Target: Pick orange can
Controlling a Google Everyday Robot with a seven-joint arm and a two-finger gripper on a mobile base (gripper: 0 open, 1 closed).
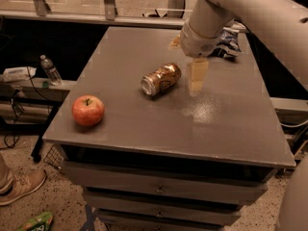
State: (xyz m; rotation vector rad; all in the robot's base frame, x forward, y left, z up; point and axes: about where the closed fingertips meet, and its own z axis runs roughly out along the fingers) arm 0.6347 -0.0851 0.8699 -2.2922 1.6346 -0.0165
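Note:
The orange can [161,79] lies on its side near the middle of the grey table [144,124], its silver end pointing to the front left. My gripper [196,78] hangs from the white arm just right of the can, slightly above the tabletop, a small gap away from it and holding nothing.
A red apple [88,110] sits at the table's front left. A blue-and-white snack bag [226,43] lies at the back right, partly behind my arm. A water bottle [50,70] stands on a low shelf to the left. Drawers are below the tabletop.

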